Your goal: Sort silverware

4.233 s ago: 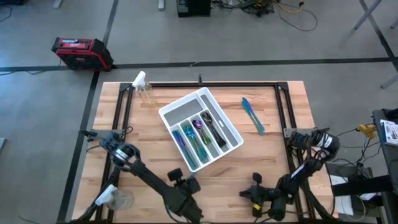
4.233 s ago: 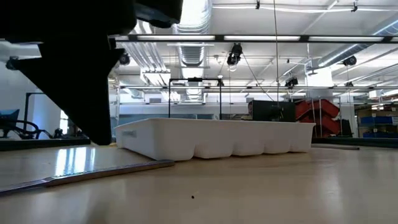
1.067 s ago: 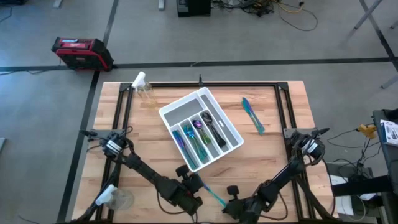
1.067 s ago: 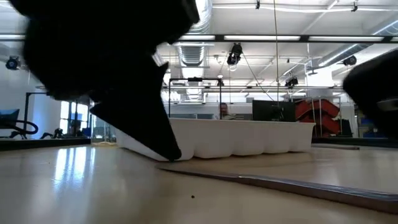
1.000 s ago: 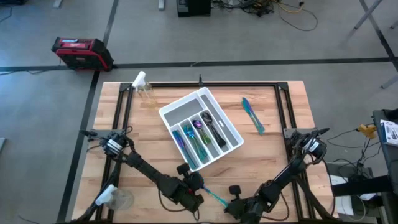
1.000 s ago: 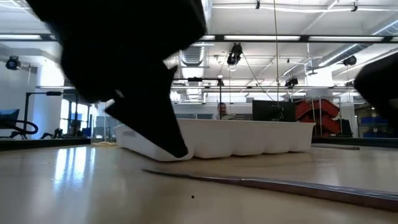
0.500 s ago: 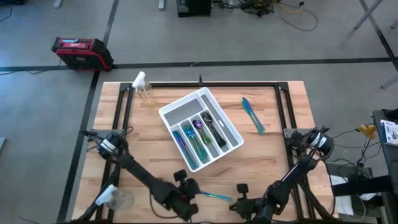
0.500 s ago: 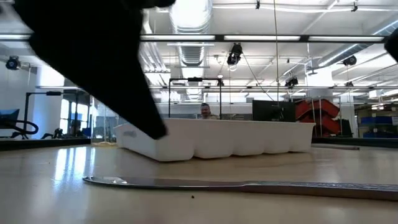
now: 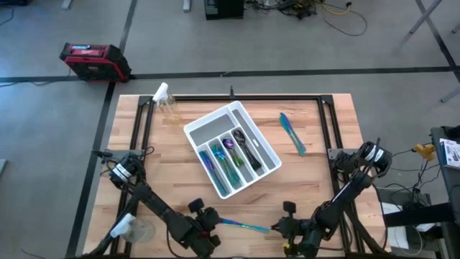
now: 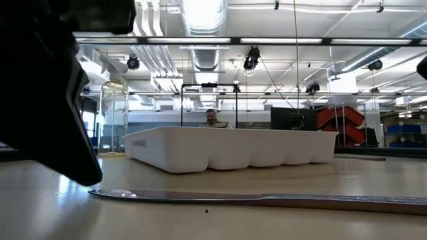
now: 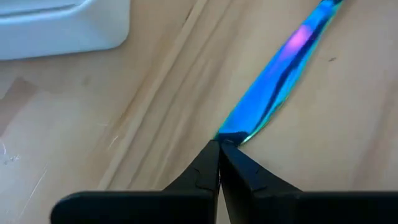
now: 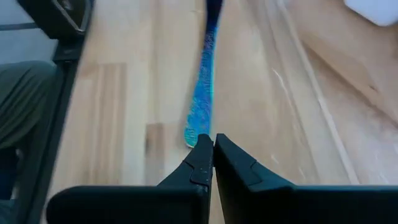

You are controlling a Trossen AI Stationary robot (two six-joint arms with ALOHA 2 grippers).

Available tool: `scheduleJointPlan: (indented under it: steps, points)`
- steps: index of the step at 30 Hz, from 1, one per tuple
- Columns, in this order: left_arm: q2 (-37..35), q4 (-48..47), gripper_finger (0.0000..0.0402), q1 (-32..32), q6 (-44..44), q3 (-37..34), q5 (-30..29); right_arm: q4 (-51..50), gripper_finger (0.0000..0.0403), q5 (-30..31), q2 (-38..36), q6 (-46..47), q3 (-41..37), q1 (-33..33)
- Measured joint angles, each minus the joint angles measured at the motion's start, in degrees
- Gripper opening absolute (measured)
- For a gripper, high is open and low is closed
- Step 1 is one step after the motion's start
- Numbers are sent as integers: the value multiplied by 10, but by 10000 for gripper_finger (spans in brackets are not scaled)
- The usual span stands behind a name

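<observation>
A teal-blue knife [image 9: 242, 225] of the silverware lies flat on the table near its front edge, also seen in the low view [image 10: 267, 199]. My left gripper [image 9: 213, 220] is shut, its tips [image 11: 219, 144] at the knife's blade end. My right gripper [image 9: 276, 229] is shut too, its tips [image 12: 208, 138] right by the knife's handle end. The white tray [image 9: 208, 117] sits mid-table and holds several pieces of silverware [image 9: 231, 155]. One more teal piece [image 9: 292, 134] lies on the table to the tray's right. My left gripper's shut fingertips [image 11: 211, 155] stand level at the knife's blade end [image 11: 235, 134], coming from the table's left. I cannot tell whether they touch it. My right gripper's shut fingertips [image 12: 202, 149] stand at the handle end [image 12: 196, 132], coming from the right. Touch cannot be told there either.
A spray bottle [image 9: 164, 96] stands at the far left corner and a clear cup [image 9: 136, 232] at the near left. Black frame rails [image 9: 141, 137] run along the table's sides. A person [image 10: 212, 118] shows beyond the tray.
The knife has turned from slanting to nearly parallel with the table's near edge and slid right, its blade end swept round by my left gripper. My left gripper has since drawn back toward the left edge. My right gripper has moved toward the right edge.
</observation>
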Motion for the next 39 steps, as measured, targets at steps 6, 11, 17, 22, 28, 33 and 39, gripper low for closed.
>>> scheduleJointPlan:
  steps: [6,11,17,22,28,33,39]
  points:
    - [-3,56,0,-2,-33,-42,-11,10,35,82,1,14,-5,34]
    - [-3,85,0,-10,-62,-64,-21,45,123,146,29,15,-7,54]
    - [-2,88,0,-16,-85,-65,-23,150,208,171,99,-32,-10,53]
    - [-1,91,0,-18,-96,-65,-25,212,224,200,157,-15,-10,38]
    - [-1,93,0,-19,-97,-66,-25,273,190,206,197,-8,-9,22]
    - [-1,94,0,-19,-97,-66,-30,270,146,196,201,-10,-13,12]
    - [0,98,0,-20,-97,-66,-31,273,83,168,200,-36,-21,-6]
